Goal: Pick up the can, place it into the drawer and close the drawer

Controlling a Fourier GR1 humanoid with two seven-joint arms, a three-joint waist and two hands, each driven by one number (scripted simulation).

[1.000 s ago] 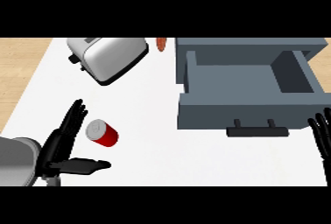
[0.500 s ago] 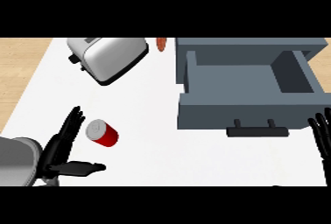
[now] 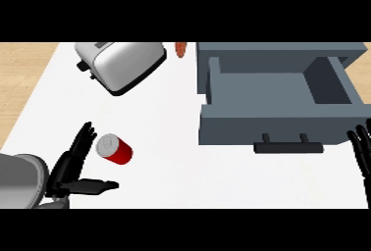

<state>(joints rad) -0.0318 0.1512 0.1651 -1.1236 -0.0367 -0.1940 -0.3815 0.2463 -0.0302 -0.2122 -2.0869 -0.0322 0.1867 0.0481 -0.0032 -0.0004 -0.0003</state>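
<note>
A red can point(image 3: 116, 149) with a silver top stands upright on the white counter point(image 3: 167, 122) at the lower left. My left hand point(image 3: 70, 164) stands just left of it, open, fingers straight and thumb pointing right below the can, with a small gap to the can. The grey drawer point(image 3: 279, 95) is pulled open at the right, its inside bare, its black handle point(image 3: 287, 145) facing me. My right hand point(image 3: 361, 149) rests open at the right edge, fingers up, beside the drawer's front.
A silver toaster point(image 3: 119, 63) sits at the back left. An orange object point(image 3: 179, 49) lies behind the drawer's left corner. A grey rounded object point(image 3: 18, 179) shows at the lower left edge. Wooden floor point(image 3: 22, 83) borders the counter's left side.
My left hand has shifted slightly down and left beside the can. The can, drawer and right hand have not moved.
</note>
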